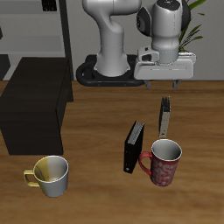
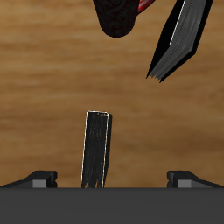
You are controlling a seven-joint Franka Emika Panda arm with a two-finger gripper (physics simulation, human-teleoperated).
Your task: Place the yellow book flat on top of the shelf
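A: Front of table first, what's there?

B: Nearest the front edge: a white-and-yellow mug, and apart from it a red patterned mug. The black book stands on edge just beside the red mug, a bit farther back.

A: And the yellow book?

B: The yellow book is upright on the wooden table, behind the red mug, w/ a gap between them. Thin edge faces the front camera, so the cover barely shows there. In the wrist cam it's clearer: a narrow upright slab w/ pale edging, between the two fingertips, nearer the left one.

A: Gripper status?

B: The gripper hangs right above the book, not touching it. Jaws spread wide, nothing held. Tips look a little higher than the book's top edge, but that's approx; the angle is poor.

A: Shelf?

B: The shelf is the big dark block farther back, well apart from the book, on the far side of the table from it. Its flat top is bare. Robot base sits behind everything.
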